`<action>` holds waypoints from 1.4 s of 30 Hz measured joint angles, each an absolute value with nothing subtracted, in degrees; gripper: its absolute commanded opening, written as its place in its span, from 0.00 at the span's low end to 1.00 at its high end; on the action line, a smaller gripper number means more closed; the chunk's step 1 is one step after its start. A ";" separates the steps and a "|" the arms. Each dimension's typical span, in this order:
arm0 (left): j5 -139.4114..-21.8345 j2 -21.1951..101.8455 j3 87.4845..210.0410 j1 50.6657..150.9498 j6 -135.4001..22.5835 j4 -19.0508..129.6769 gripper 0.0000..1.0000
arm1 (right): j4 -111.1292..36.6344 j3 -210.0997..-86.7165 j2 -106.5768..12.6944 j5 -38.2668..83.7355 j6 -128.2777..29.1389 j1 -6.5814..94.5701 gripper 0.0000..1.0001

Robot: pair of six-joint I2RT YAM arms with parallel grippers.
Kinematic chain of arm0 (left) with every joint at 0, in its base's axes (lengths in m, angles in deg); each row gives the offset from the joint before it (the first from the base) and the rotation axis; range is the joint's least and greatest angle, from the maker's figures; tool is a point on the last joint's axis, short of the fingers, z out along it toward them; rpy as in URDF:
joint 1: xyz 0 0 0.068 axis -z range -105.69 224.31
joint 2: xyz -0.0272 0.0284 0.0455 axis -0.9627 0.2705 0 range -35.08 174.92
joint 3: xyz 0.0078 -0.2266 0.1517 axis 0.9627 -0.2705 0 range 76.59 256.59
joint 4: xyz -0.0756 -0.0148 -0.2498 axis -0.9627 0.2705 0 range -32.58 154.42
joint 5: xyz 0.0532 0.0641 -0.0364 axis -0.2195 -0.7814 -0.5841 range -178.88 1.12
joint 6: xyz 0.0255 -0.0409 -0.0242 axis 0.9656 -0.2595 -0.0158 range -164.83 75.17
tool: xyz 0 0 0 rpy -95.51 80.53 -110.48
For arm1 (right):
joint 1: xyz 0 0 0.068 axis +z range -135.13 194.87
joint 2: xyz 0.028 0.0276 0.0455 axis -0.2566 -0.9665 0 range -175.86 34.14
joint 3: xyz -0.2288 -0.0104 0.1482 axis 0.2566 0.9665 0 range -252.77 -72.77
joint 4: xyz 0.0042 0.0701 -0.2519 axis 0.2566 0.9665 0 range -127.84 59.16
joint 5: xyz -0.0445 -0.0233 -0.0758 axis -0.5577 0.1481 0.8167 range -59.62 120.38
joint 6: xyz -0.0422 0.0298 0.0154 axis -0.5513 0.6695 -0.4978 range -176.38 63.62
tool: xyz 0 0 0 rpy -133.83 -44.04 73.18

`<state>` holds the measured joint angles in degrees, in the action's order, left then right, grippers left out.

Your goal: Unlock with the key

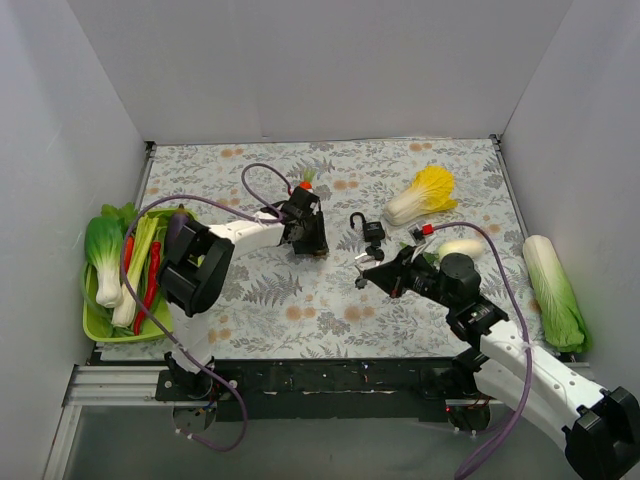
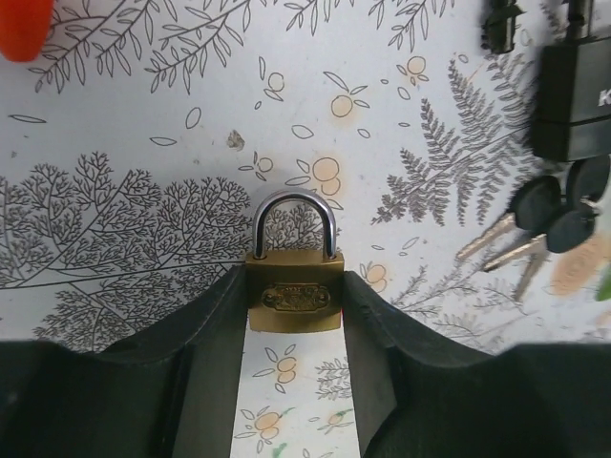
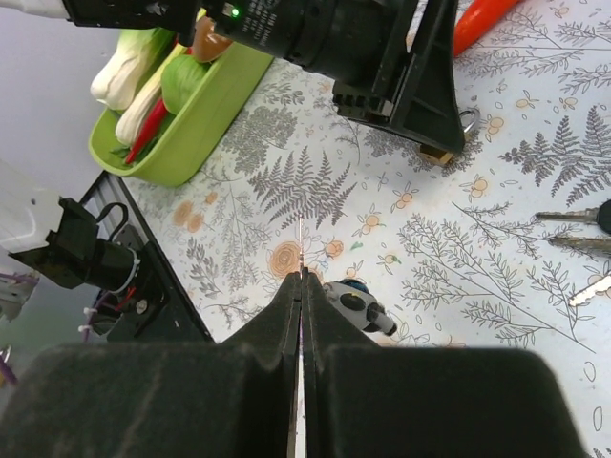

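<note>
My left gripper [image 1: 314, 248]: pinching brass padlock [image 2: 294, 298] between both pads, lock lying flat on floral tablecloth [image 2: 143, 143]. My right gripper [image 3: 301, 279]: jaws pressing fully together, clamping thin key [image 3: 301, 246], hovering right of brass padlock. Black padlock [image 2: 573, 95] and 3 spare keys [image 2: 535, 215] lying right of it too.

Bright even light, soft shadows, close foreground blurred in wrist views
</note>
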<state>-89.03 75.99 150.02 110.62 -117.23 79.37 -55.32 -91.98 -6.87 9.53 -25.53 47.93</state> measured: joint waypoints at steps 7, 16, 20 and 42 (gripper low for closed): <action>-73.92 73.08 143.71 106.69 -128.38 68.16 0.00 | -54.44 -92.50 -12.27 17.21 -27.63 55.90 0.01; -62.73 59.66 128.01 103.32 -147.96 45.73 0.00 | -54.64 -97.13 -22.87 33.07 -27.30 66.42 0.01; -61.60 56.47 123.66 102.86 -152.73 40.53 0.00 | -56.74 -98.62 -25.30 38.74 -26.71 67.40 0.01; -61.44 53.84 122.15 102.73 -155.44 36.34 0.00 | -62.40 -104.87 -32.54 46.89 -28.61 67.51 0.01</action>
